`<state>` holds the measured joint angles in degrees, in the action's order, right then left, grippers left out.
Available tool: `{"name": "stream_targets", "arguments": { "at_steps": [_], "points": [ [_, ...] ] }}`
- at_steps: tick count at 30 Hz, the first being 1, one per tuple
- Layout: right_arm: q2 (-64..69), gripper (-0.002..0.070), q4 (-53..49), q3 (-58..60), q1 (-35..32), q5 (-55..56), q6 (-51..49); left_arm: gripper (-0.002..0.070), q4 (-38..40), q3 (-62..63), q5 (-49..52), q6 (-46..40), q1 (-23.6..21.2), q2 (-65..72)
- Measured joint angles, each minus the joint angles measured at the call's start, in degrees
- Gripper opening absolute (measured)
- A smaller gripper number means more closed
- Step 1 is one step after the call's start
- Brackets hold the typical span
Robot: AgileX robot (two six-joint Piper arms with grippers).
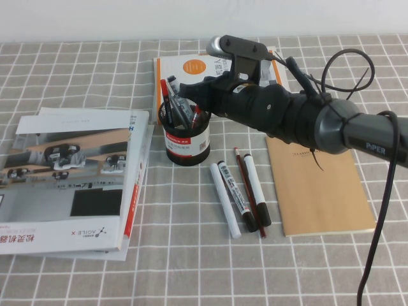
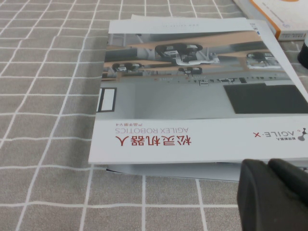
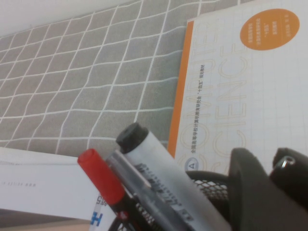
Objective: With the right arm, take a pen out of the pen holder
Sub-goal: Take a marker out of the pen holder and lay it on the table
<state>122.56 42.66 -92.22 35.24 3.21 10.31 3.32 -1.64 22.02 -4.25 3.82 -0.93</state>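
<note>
The black mesh pen holder (image 1: 187, 141) stands mid-table with several pens upright in it. My right gripper (image 1: 191, 106) reaches in over its top from the right. In the right wrist view its two dark fingers (image 3: 250, 192) stand close together at the holder's rim (image 3: 207, 185). Beside them lean a red-capped pen (image 3: 98, 175) and a black-capped grey marker (image 3: 159, 168). My left gripper (image 2: 269, 166) appears only in its own wrist view, fingers together, low over the cloth at the brochure's edge.
Four pens lie on the cloth right of the holder: a white marker (image 1: 225, 201), a thin dark pen (image 1: 248, 194) and two black-capped markers (image 1: 255, 191). A brown notebook (image 1: 319, 185) lies further right, an orange-and-white book (image 1: 191, 67) behind the holder, and AgileX brochures (image 1: 64, 178) on the left.
</note>
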Motion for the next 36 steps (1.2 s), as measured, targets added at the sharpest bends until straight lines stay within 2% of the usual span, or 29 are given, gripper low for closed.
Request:
{"name": "stream_targets", "arguments": {
  "at_steps": [6, 13, 18, 30, 36],
  "points": [
    [0.0, 0.0063, 0.0, 0.0, 0.0, 0.0, 0.0, -0.0004, 0.0, 0.0, 0.0, 0.0, 0.0, 0.0],
    [0.0, 0.0165, 0.0, 0.0, 0.0, 0.0, 0.0, -0.0004, 0.0, 0.0, 0.0, 0.0, 0.0, 0.0],
    [0.0, 0.0189, 0.0, 0.0, 0.0, 0.0, 0.0, -0.0004, 0.0, 0.0, 0.0, 0.0, 0.0, 0.0],
    [-0.3, 0.0181, 0.0, 0.0, 0.0, 1.2, 0.0, -0.0004, 0.0, 0.0, 0.0, 0.0, 0.0, 0.0],
    [-0.3, 0.0099, 0.0, 0.0, 0.0, 1.2, 0.0, -0.0004, 0.0, 0.0, 0.0, 0.0, 0.0, 0.0]
  ]
}}
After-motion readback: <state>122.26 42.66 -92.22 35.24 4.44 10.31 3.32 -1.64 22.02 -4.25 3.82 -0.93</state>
